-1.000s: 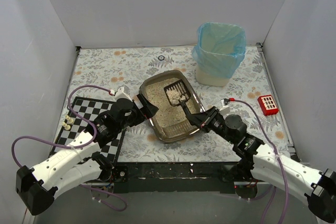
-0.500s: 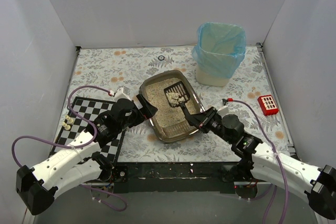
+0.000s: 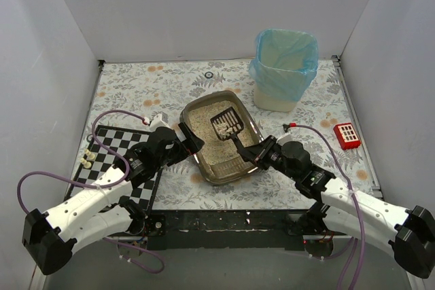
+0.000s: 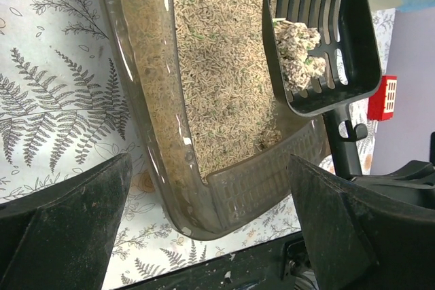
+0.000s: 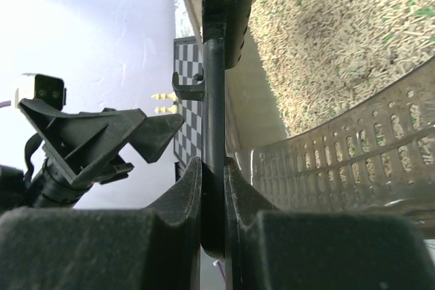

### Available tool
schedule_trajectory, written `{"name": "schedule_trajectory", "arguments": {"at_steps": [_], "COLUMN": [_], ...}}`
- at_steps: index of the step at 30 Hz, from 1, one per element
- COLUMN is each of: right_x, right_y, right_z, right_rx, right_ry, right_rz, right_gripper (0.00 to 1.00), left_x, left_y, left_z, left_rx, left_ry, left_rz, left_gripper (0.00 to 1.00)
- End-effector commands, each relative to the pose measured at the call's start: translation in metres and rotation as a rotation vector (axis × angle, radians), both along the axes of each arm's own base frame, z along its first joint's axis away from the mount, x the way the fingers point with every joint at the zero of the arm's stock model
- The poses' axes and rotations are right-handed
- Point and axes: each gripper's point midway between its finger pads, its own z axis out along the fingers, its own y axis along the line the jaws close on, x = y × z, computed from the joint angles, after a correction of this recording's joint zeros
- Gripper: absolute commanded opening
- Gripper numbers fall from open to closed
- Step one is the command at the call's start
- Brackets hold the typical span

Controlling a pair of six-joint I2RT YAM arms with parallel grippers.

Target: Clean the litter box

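Note:
The litter box (image 3: 202,166), a dark brown tray of beige litter, lies mid-table. Above its far half hangs a black slotted scoop (image 3: 228,122) carrying a pale clump (image 4: 298,48). My right gripper (image 3: 258,155) is shut on the scoop's handle (image 5: 213,106) at the box's near right corner. In the right wrist view both fingers (image 5: 183,188) press the black handle. At the box's left rim my left gripper (image 3: 189,138) stands open; its wrist view shows the near corner of the box (image 4: 178,195) between the wide jaws, untouched.
A beige bin with a blue bag (image 3: 285,66) stands at the back right. A chessboard (image 3: 115,151) with small pale pieces (image 3: 87,161) lies at the left under my left arm. A red block (image 3: 347,135) sits at the right, a small black ring (image 3: 209,75) at the back.
My right arm has barely moved and the scoop head is still held clear of the litter with the clump on it. The left arm has barely moved.

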Motion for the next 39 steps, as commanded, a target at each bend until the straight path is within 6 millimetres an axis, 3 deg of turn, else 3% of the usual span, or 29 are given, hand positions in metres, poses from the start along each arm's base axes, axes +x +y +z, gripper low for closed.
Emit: {"name": "schedule_trajectory", "arguments": {"at_steps": [1,4,7,10,12,15,18,21,23,26,27,29,32,34,35,38,39], "right_x": [0.017,-0.003,0.005,0.004,0.011,0.001,0.006,0.007,0.015,0.004,0.013,0.017,0.006,0.023,0.017,0.011,0.014], "right_y": [-0.002,0.016,0.012,0.015,0.009,0.017,0.012,0.010,-0.001,0.007,0.005,-0.004,0.012,0.002,0.001,0.012,0.008], "right_z": [0.016,0.038,0.013,0.021,-0.004,0.019,0.000,0.012,-0.017,0.009,0.013,-0.015,0.030,0.006,-0.006,0.025,0.018], "right_rx": [-0.017,0.174,0.077,0.136,0.044,0.165,0.101,0.140,0.029,0.147,0.139,0.012,0.158,0.027,-0.018,0.093,0.095], "right_ry": [0.003,-0.065,0.032,-0.026,0.066,-0.021,0.066,-0.013,0.107,-0.004,-0.029,0.109,-0.076,0.006,0.103,-0.059,-0.027], "right_rz": [-0.030,0.117,0.099,0.123,0.082,0.162,0.125,0.118,0.046,0.123,0.089,0.042,0.154,0.054,0.067,0.143,0.111], "right_gripper": [0.01,0.01,0.01,0.01,0.01,0.01,0.01,0.01,0.01,0.01,0.01,0.01,0.01,0.01,0.01,0.01,0.01], "left_x": [0.002,0.003,0.003,0.002,0.002,0.001,0.001,0.000,0.000,-0.001,-0.001,0.000,0.000,0.000,-0.001,-0.001,0.001], "left_y": [-0.003,-0.002,-0.003,0.001,0.002,0.002,0.003,0.005,0.005,0.005,0.006,0.004,0.005,0.004,0.001,0.006,0.008], "left_z": [0.002,-0.001,0.000,-0.003,-0.004,-0.003,-0.004,-0.004,-0.004,-0.003,-0.005,-0.003,-0.006,-0.007,-0.004,-0.007,-0.008], "left_rx": [0.009,0.016,0.011,0.020,0.016,0.023,0.023,0.028,0.024,0.023,0.024,0.017,0.026,0.020,0.016,0.036,0.035], "left_ry": [0.002,0.005,0.003,0.003,0.006,0.004,0.005,0.004,0.003,0.001,0.003,0.004,0.008,0.012,0.012,0.019,0.022], "left_rz": [-0.006,-0.001,-0.005,0.008,0.016,0.004,0.011,0.017,0.019,0.009,0.019,0.013,0.016,0.019,0.001,0.021,0.039], "left_gripper": [0.98,0.98,0.98,0.98,0.98,0.98,0.98,0.98,0.98,0.98,0.98,0.98,0.98,0.98,0.98,0.98,0.98]}}
